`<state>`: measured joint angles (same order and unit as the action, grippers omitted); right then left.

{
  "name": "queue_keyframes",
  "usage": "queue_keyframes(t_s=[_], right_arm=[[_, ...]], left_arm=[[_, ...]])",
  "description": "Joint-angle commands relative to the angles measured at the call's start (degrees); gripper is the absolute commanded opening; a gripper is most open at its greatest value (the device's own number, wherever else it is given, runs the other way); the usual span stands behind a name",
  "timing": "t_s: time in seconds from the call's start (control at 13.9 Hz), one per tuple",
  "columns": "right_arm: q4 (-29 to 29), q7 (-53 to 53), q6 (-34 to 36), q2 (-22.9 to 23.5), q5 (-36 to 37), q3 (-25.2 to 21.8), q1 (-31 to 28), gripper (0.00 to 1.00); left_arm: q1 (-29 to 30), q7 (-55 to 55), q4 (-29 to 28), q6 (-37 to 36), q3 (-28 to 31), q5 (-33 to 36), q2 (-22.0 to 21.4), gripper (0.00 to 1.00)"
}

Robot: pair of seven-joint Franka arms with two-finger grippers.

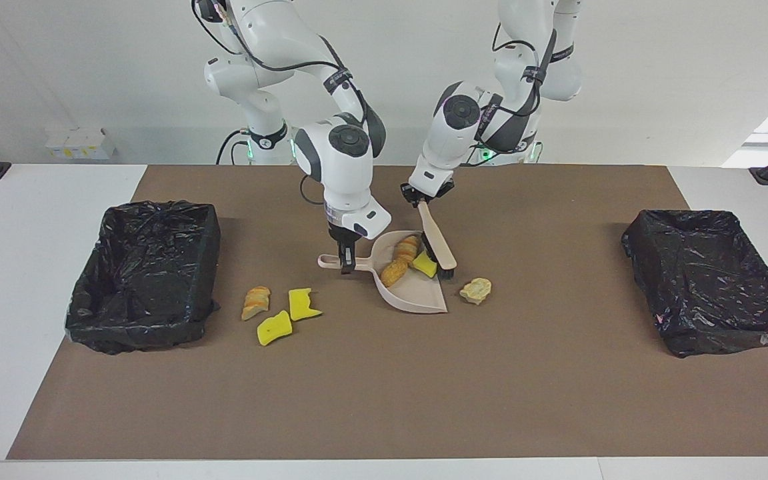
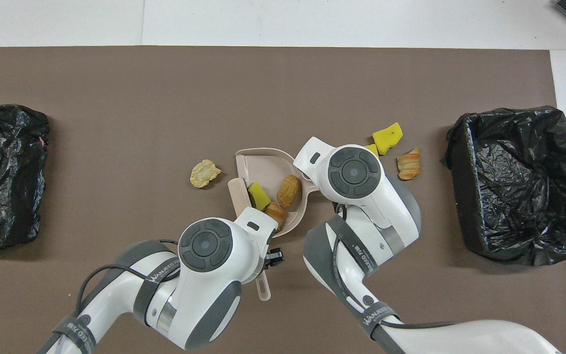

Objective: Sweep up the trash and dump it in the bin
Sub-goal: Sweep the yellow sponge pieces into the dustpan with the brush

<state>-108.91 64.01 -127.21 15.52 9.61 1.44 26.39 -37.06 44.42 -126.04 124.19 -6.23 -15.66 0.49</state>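
The right tool (image 1: 346,265) is clenched on the dustpan (image 1: 417,298) handle, the pan flat on the desk (image 1: 384,387) with its open mouth toward the left arm's end. The left tool (image 1: 419,198) grips the brush (image 1: 439,243), whose long axis slants down to bristles at the pan's mouth.

In the pan lie two bread pieces (image 1: 401,260) and a yellow sponge chunk (image 1: 425,265). A pale scrap (image 1: 476,290) lies just beside the pan's mouth. Toward the right arm's end from the pan sit a striped bread piece (image 1: 255,301) and two yellow sponge chunks (image 1: 287,317).
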Motion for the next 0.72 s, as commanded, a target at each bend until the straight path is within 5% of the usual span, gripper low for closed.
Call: queue_keyframes(t_s=[0.0, 0.65], right_arm=[[-1.1, 1.6, -0.8, -0.4, 1.2, 0.2, -0.5, 0.0], [-0.2, 1.4, 0.6, -0.4, 0.3, 0.2, -1.1, 0.0]], left_arm=[[-0.9, -1.4, 4.6, -0.7, 0.8, -0.8, 2.6, 0.0], [7.6, -10.5, 7.2, -9.2, 1.4, 13.1, 3.5, 0.0]])
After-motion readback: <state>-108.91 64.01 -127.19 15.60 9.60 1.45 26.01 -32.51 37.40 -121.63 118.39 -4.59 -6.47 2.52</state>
